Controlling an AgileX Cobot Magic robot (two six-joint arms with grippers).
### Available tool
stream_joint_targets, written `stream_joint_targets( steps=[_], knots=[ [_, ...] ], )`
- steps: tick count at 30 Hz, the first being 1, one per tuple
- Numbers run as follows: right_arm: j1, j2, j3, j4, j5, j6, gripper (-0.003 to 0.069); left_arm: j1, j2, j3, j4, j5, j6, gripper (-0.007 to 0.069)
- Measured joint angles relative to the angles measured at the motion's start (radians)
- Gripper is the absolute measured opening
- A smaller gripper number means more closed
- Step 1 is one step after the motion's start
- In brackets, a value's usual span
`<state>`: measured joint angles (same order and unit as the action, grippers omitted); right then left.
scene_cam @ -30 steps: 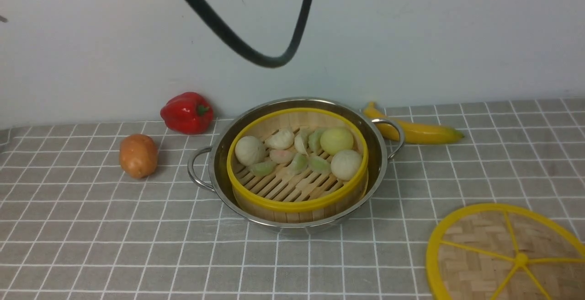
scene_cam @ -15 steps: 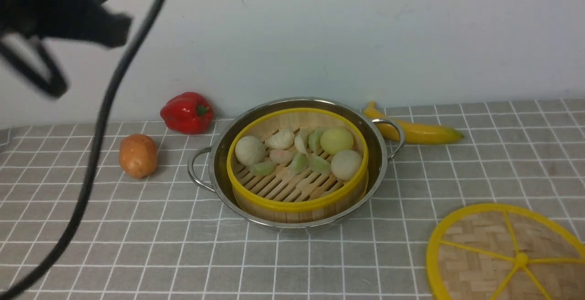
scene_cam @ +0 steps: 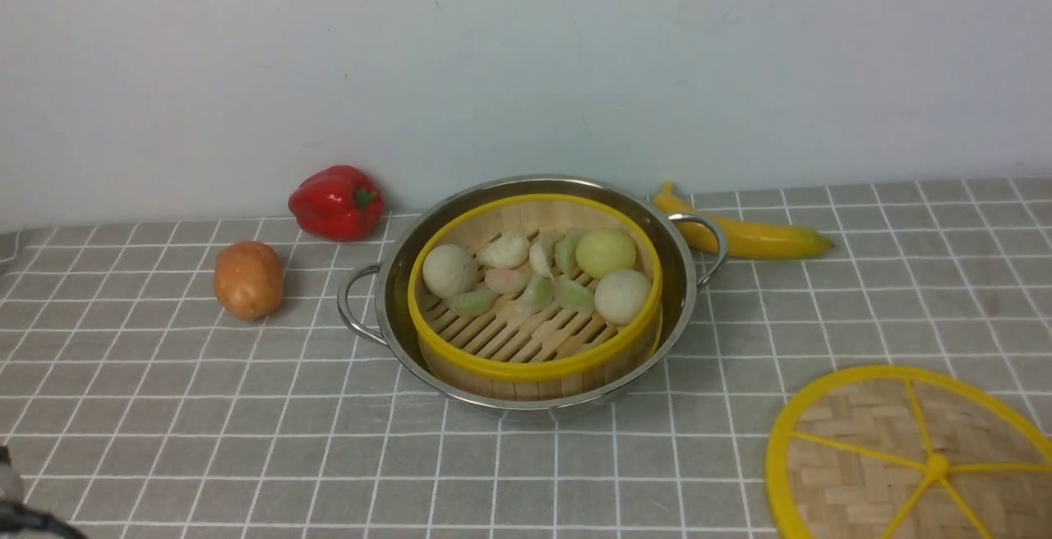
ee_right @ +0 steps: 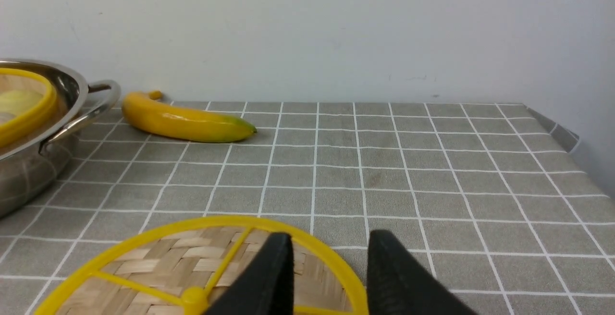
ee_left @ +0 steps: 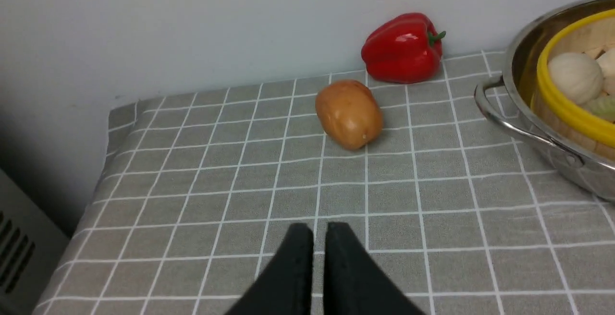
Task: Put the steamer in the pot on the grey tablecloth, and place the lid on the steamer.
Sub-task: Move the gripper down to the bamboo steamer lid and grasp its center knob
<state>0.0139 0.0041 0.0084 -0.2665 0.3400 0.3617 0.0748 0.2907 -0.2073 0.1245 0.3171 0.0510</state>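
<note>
The steamer [scene_cam: 534,366], a bamboo basket with a yellow rim holding buns and dumplings, sits inside the shiny pot [scene_cam: 689,276] on the grey tablecloth [scene_cam: 164,407]. The lid [scene_cam: 871,457] lies flat on the cloth at the front right, apart from the pot. In the right wrist view my right gripper [ee_right: 330,238] stands open above the lid [ee_right: 158,262], its far yellow rim showing between the fingers. In the left wrist view my left gripper [ee_left: 319,231] hangs over bare cloth to the left of the pot [ee_left: 519,113], fingers almost together with nothing between them.
A red pepper [scene_cam: 335,202] and a potato [scene_cam: 248,279] lie left of the pot. A banana [scene_cam: 748,235] lies behind it on the right, near the wall. The cloth's left edge drops off beyond the potato [ee_left: 349,113].
The left arm and its black cable have swept out of the front view to the lower left; only a sliver shows in that corner. The pot, steamer and lid have not moved.
</note>
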Motion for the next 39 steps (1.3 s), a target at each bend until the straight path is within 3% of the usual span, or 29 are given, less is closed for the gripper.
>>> stream_joint_targets(
  steps=[6,16,39],
  knots=[
    [0.0,0.0,0.0,0.0,0.0,0.0,0.0243,0.001,-0.167,0.202,0.015,-0.074,-0.012,0.0054],
    [0.0,0.0,0.0,0.0,0.0,0.0,0.0243,0.001,-0.287,0.214,0.015,0.029,-0.043,0.0074],
    [0.0,0.0,0.0,0.0,0.0,0.0,0.0243,0.001,-0.289,0.214,0.015,0.031,-0.075,0.0114]
  ],
)
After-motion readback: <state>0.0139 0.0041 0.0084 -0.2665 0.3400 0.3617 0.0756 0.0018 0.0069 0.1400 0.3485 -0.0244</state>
